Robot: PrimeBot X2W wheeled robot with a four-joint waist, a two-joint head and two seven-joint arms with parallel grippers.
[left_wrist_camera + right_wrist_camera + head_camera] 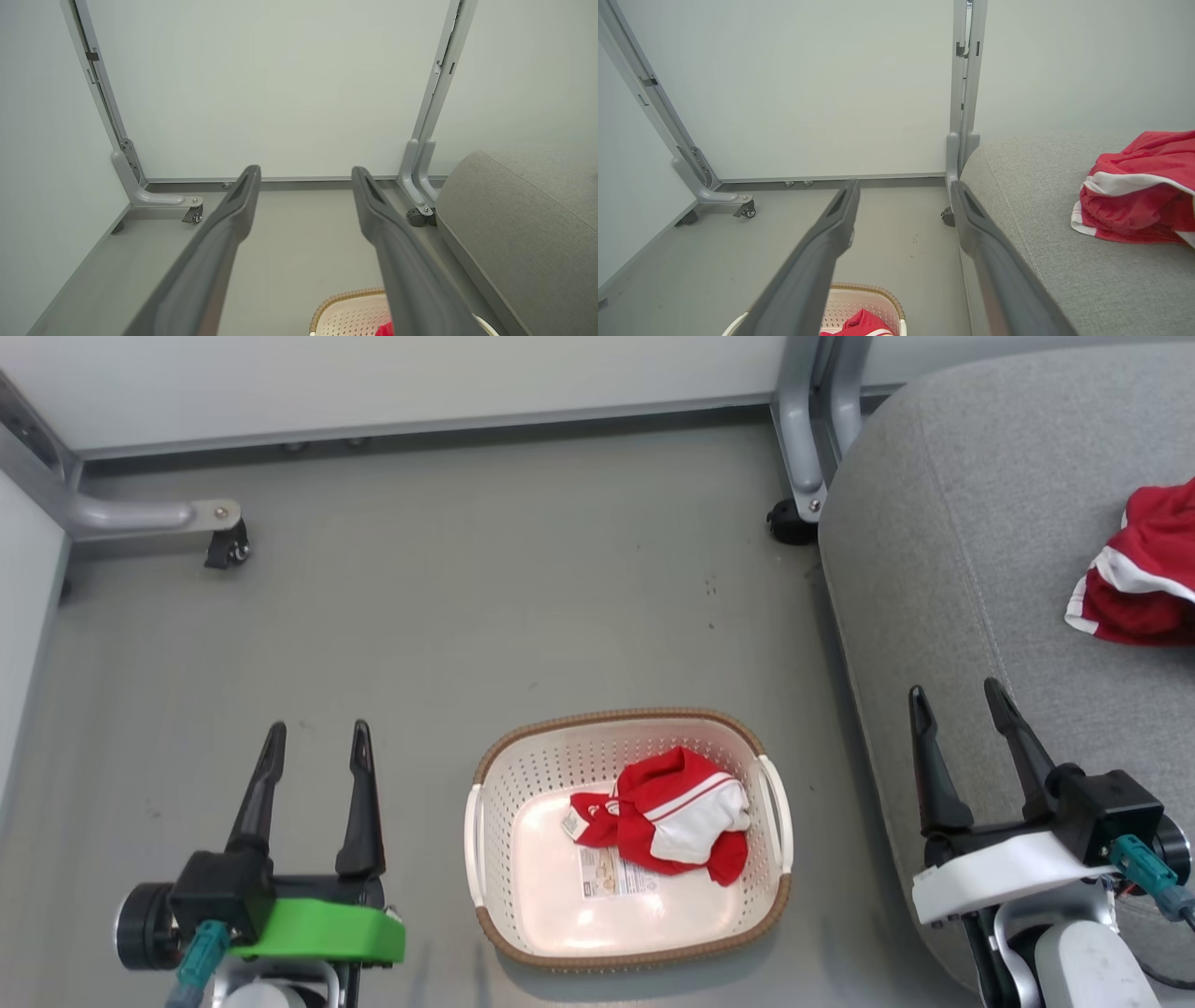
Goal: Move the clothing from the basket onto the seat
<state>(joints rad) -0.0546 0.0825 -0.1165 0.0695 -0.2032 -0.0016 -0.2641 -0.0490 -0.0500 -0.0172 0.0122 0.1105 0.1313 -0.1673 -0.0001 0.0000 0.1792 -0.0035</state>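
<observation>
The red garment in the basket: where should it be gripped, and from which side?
Grip the raised red fold at the far end of the garment, coming straight down from above. The basket walls close off every side, and that bunched hump seems highest, so open jaws can likely close across it. The right gripper, open near the seat, looks best placed.

The head camera looks steeply down on the cream-white perforated plastic basket (523, 775) and large grey woven-fabric cushion (934, 569). Both wrist cameras sit low, facing the pale wall (280, 93), apparently sharing basket rim and cushion edge.
</observation>
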